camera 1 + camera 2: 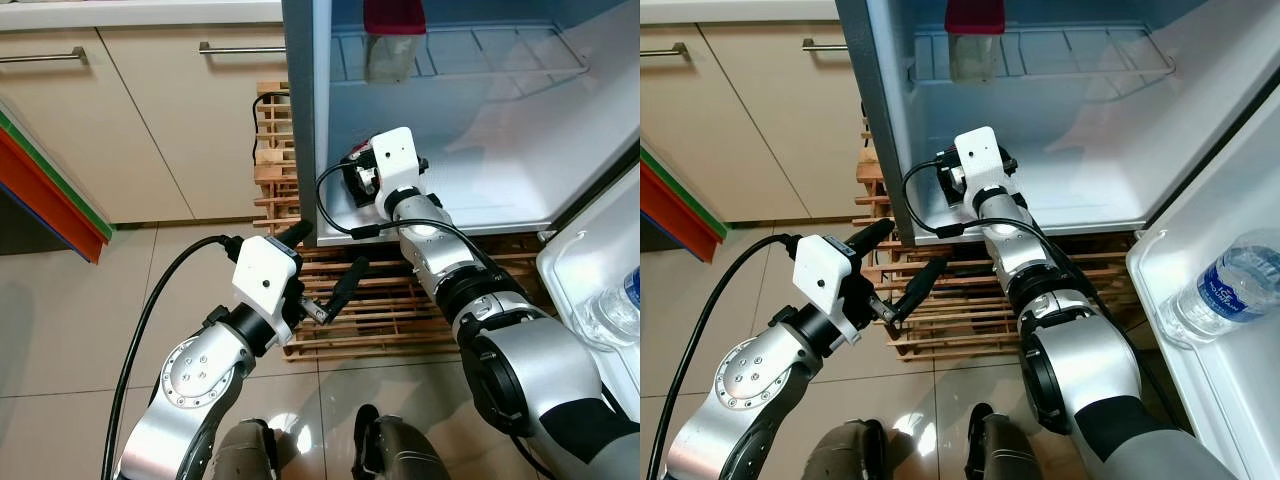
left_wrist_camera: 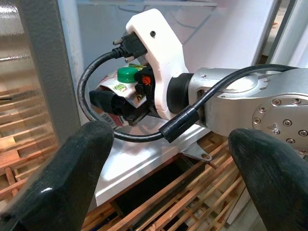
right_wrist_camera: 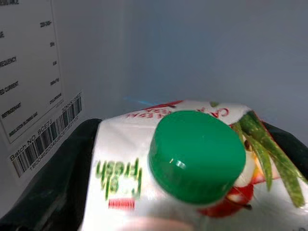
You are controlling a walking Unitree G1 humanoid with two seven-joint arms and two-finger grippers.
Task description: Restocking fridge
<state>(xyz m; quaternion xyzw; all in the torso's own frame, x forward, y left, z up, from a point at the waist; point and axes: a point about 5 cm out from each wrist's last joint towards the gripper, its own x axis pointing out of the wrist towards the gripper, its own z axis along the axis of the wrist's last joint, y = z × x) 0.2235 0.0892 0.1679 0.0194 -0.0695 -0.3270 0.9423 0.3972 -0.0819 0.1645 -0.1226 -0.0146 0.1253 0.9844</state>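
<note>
Juice carton (image 3: 183, 178) clamped between the right gripper's (image 2: 126, 102) fingers inside the fridge (image 1: 520, 130); left gripper's (image 1: 335, 290) fingers apart.

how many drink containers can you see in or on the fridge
3: a carton held by the right gripper at the fridge floor, a red-lidded jar on the wire shelf, a water bottle in the door. More may be hidden.

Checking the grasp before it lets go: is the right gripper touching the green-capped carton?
Touching. In the right wrist view the black fingers press against both sides of the carton; the left wrist view shows the right gripper clamped around it.
</note>
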